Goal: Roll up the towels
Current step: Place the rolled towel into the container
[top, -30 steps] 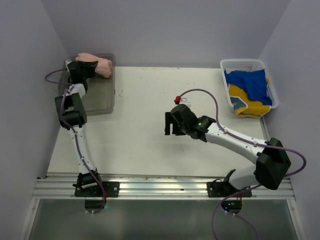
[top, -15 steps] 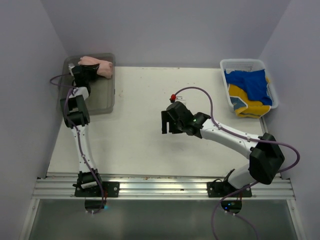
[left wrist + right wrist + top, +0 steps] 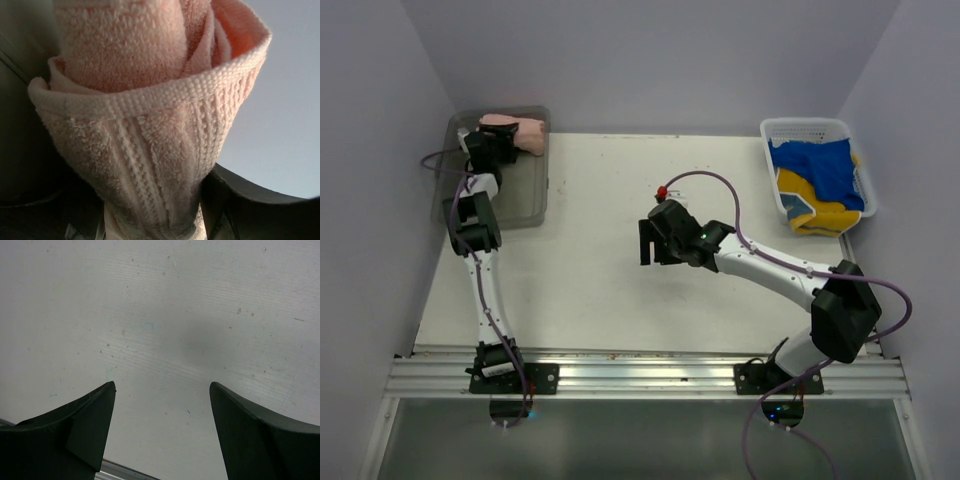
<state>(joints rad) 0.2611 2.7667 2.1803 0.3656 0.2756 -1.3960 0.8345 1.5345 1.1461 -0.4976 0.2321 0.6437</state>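
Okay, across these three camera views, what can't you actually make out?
Left wrist view: the pink towel fills the frame, hiding the gray bin under it and most of the left gripper.
Top view: how many towels lie in the white basket; the blue towel and yellow towel cover anything beneath.
Right wrist view: the open right gripper shows only bare table; the frame edges cut off everything else.

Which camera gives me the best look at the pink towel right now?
Left wrist: the pink towel fills the frame, rolled layers and hem clear. Top external shows it small at the grey bin's far end, partly behind the left gripper. Right wrist shows only table.
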